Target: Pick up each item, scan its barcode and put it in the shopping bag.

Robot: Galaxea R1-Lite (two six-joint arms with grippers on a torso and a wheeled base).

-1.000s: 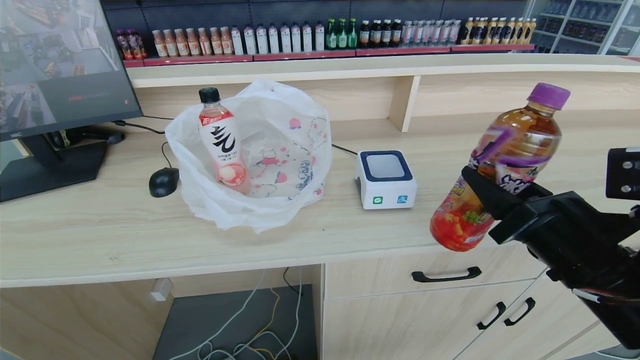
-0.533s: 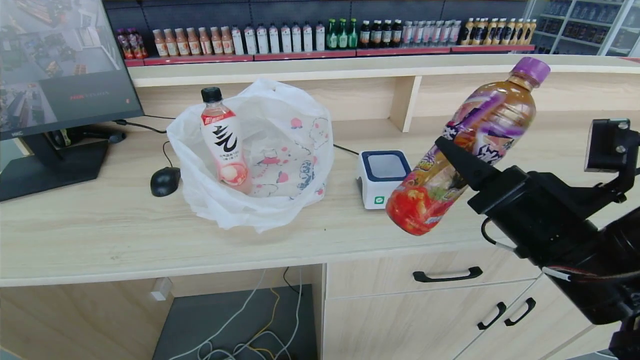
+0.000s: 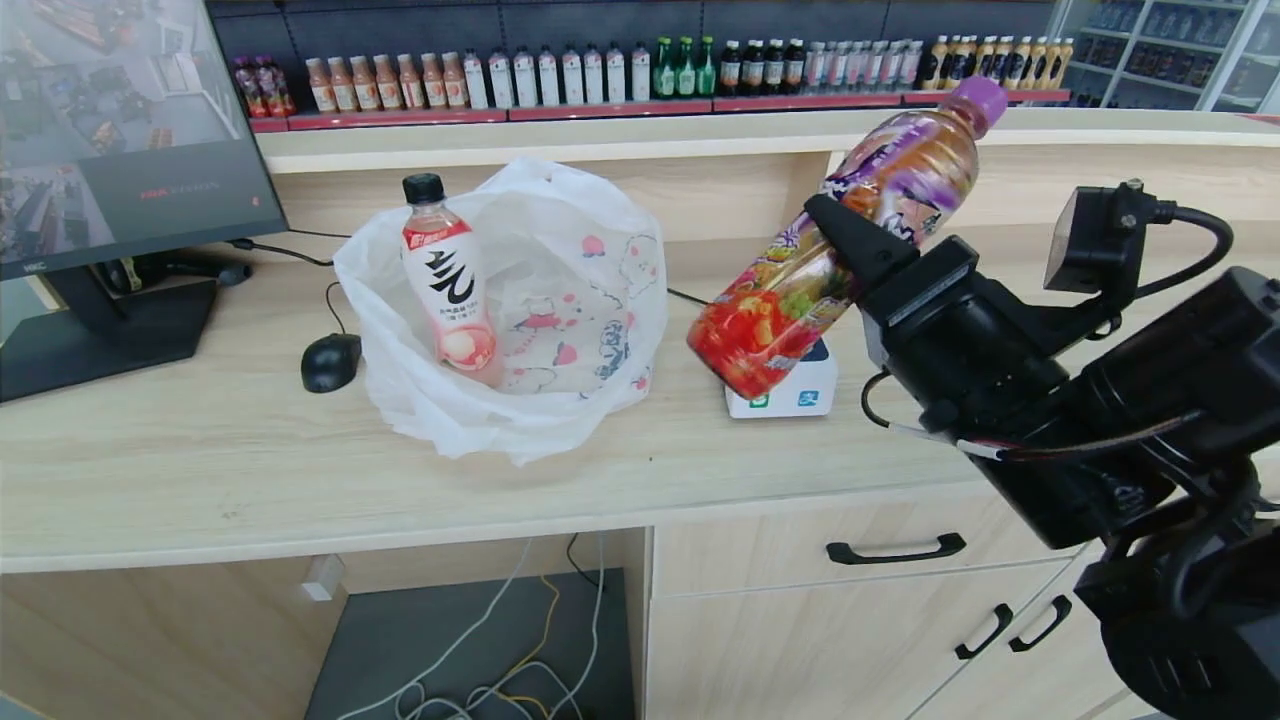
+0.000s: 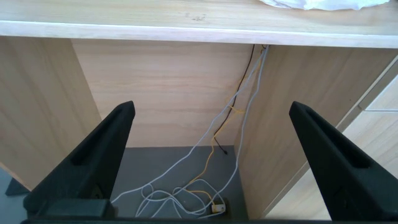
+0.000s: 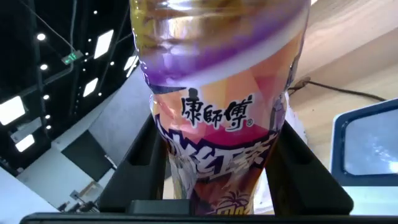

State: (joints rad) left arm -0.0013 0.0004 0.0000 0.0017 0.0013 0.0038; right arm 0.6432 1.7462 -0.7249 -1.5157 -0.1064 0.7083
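Purple-capped bottle hangs tilted in the right gripper, whose jaws are clamped on its labelled middle. Its cap points up and away, and its red base looks to be just above the white scanner on the counter. To scan well, I judge the wrist should roll the label slowly toward the scanner's glass, keeping the base off the housing and the grip firm on the smooth plastic. The shopping bag, just beside the scanner on the robot's left, holds an upright pink bottle. The head view places the bottle over the scanner. The right wrist view adds both fingers flanking the label and a corner of the glass, but no barcode can be made out. The left wrist view has the left gripper wide open and empty, well above the cables.
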